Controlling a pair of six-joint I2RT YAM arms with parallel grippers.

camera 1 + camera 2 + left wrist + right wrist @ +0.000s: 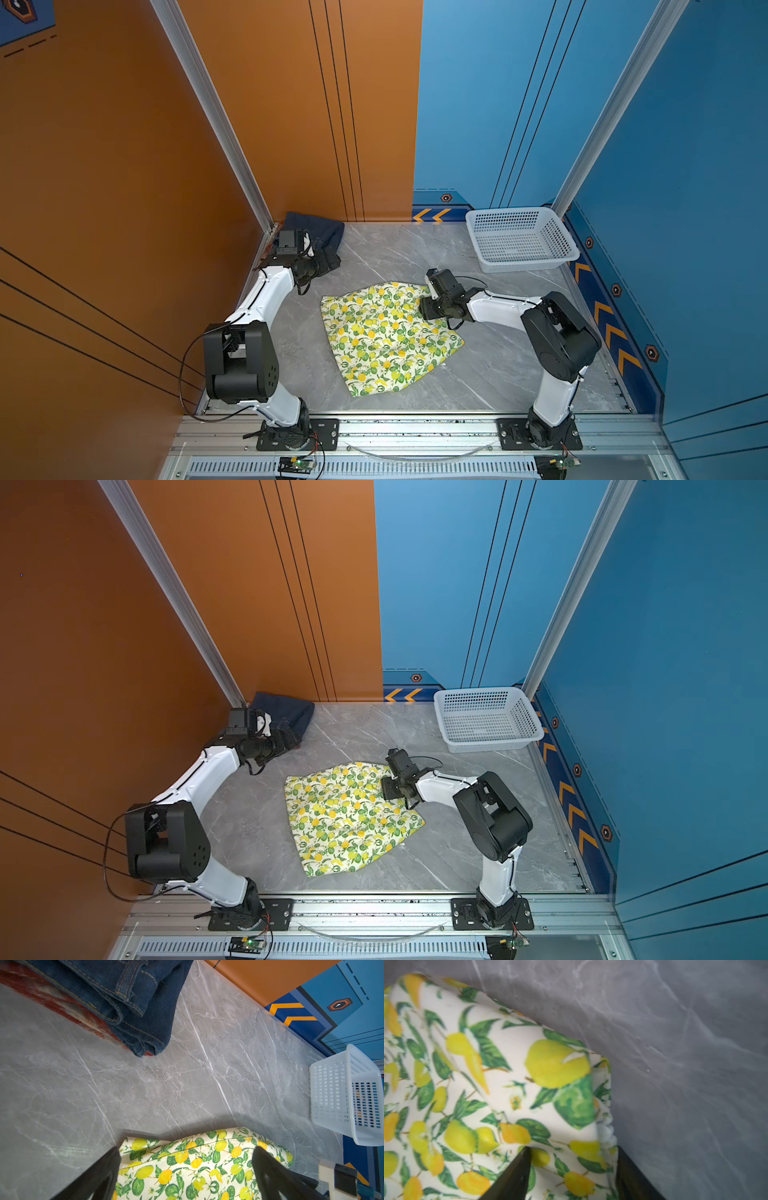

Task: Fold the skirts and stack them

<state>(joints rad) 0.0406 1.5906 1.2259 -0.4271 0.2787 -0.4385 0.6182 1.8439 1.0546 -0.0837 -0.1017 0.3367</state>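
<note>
Straddling lemon skirt (386, 336) at 2 o'clock corner, right tool (573, 1148) half-shut for fold; grip unverifiable. Left tool (187, 1149) wide open, empty.

No writing is legible; orange chevrons (441, 215) mark the blue wall (478, 104) base.

1. Left arm (266, 299), left of frame: glossy white links, bulky black joint housings, with a thin black cable (180, 376) looping beside it.
2. Right arm (498, 305), right of frame: matching white links and black joints.
3. Black base plates (324, 428) with silver screws, along the lower edge.
4. Left claw (187, 1149): black, tapered fingers (104, 1172).
</note>
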